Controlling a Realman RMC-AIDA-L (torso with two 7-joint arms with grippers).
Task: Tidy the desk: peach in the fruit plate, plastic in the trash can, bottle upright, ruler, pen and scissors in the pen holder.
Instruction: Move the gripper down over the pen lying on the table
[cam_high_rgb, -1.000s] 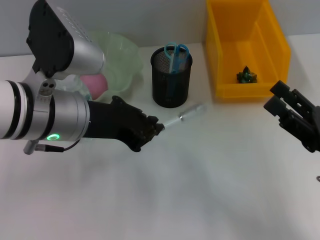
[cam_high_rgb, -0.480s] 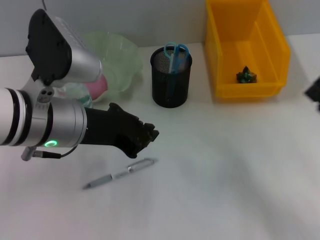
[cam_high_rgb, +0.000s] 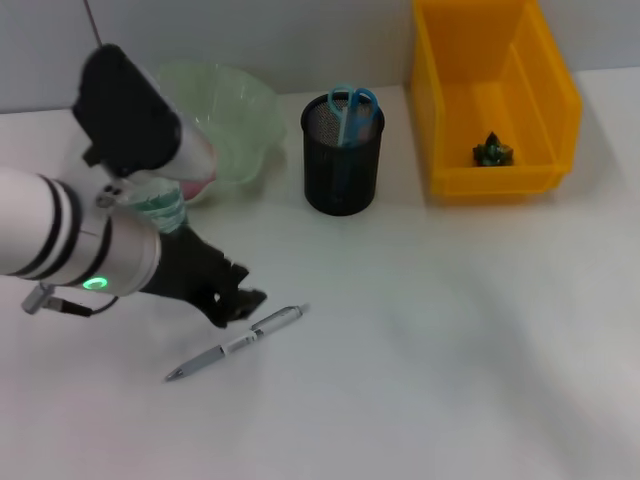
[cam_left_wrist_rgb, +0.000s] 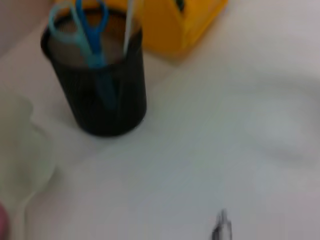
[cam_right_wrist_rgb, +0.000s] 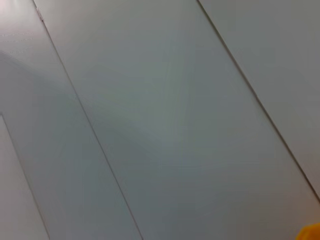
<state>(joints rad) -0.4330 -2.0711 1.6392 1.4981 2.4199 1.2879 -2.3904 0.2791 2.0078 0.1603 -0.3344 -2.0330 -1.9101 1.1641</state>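
Head view shows our left gripper (cam_high_rgb: 238, 303) just left of the pen (cam_high_rgb: 236, 343) lying loose on the desk (cam_high_rgb: 450, 350); whether its fingers are parted, we cannot tell.

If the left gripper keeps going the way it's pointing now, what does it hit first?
Most likely the pen: the left gripper points forward-right and down just beside its clip end. Past that lies bare desk, though depth is hard to judge.

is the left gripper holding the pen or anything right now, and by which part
Nothing: the slim silver-grey pen lies loose on the white desk, beside the left gripper.
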